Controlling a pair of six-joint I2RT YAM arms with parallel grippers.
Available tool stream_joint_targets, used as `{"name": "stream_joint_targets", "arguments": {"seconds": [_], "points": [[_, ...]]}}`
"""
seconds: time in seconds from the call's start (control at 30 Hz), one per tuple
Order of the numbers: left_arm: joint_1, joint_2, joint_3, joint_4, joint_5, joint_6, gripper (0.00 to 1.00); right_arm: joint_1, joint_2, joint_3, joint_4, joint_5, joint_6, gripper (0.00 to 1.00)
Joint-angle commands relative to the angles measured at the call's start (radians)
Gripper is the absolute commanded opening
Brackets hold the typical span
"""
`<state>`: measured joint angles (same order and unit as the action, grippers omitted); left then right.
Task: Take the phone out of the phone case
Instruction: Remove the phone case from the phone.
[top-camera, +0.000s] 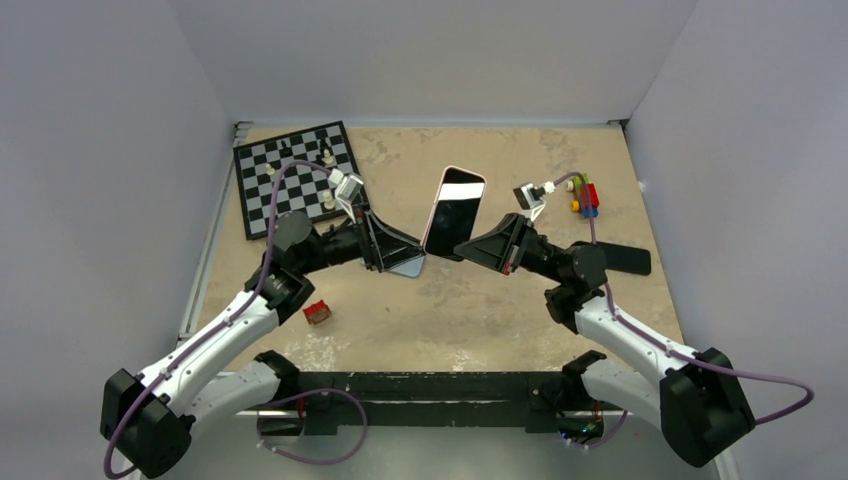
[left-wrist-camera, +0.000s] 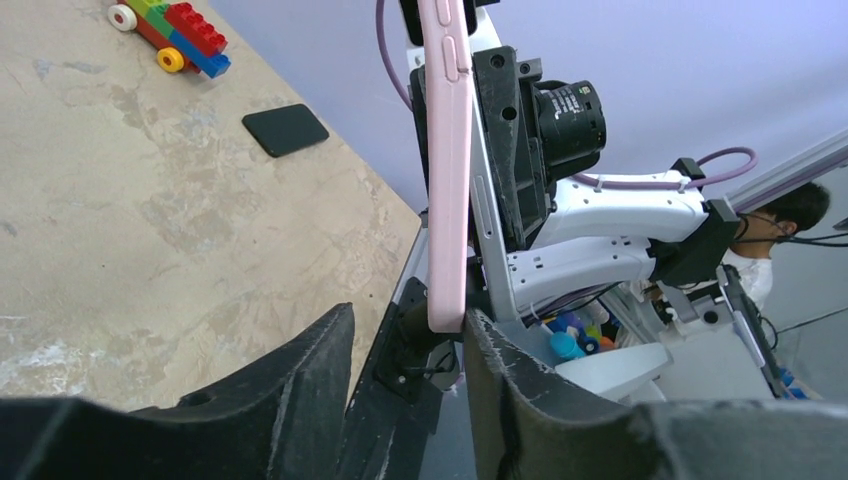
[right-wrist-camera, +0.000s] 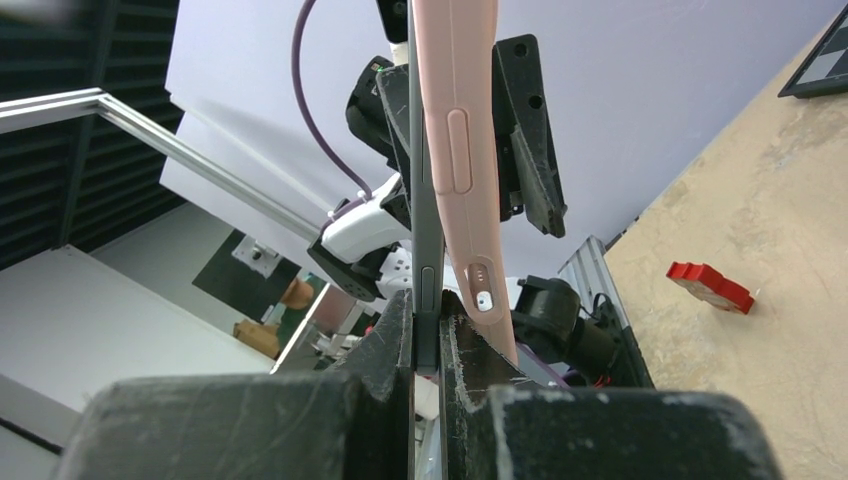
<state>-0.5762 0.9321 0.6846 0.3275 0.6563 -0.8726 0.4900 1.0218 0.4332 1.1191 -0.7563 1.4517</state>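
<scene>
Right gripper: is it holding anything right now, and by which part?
Yes: the right gripper is shut on the phone, pinching its thin grey edge at the near end. The pink case sits just outside the pinch.

phone (top-camera: 455, 212): dark screen, raised, tilted | pink case (right-wrist-camera: 462, 150): on, one end parted

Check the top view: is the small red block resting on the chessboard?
No, the red block lies on bare table, apart from the chessboard.

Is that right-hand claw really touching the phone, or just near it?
Touching. In the right wrist view the right gripper pinches the phone by its grey edge, fingers pressed on both sides with no gap; the pink case bows away beside it.
</scene>
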Motion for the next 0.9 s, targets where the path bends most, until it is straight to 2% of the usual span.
{"name": "stream_joint_targets", "arguments": {"seconds": [0.0,0.13,0.3,0.53,0.7,0.83,0.87], "points": [[0.001,0.024,0.06,-0.006,-0.047,0.03,0.45,0.004,-0.021,0.019,0.098,-0.006,0.006,0.0],[0.0,0.071,0.121,-0.067,-0.063,0.046,0.41,0.009,-0.026,0.017,0.081,-0.003,-0.007,0.0],[-0.002,0.127,0.182,-0.067,-0.054,0.035,0.48,0.02,-0.045,0.022,0.008,0.008,-0.056,0.0],[-0.007,0.189,0.219,-0.02,-0.066,-0.012,0.4,0.048,-0.058,0.038,-0.077,0.019,-0.109,0.0],[-0.007,0.196,0.248,-0.038,-0.094,0.012,0.2,0.073,-0.064,0.038,-0.123,0.037,-0.137,0.0],[-0.007,0.17,0.268,-0.204,-0.232,0.062,0.0,0.079,-0.076,0.031,-0.142,0.046,-0.145,0.0],[-0.007,0.159,0.276,-0.264,-0.283,0.067,0.0,0.082,-0.082,0.033,-0.149,0.047,-0.149,0.0]]}}
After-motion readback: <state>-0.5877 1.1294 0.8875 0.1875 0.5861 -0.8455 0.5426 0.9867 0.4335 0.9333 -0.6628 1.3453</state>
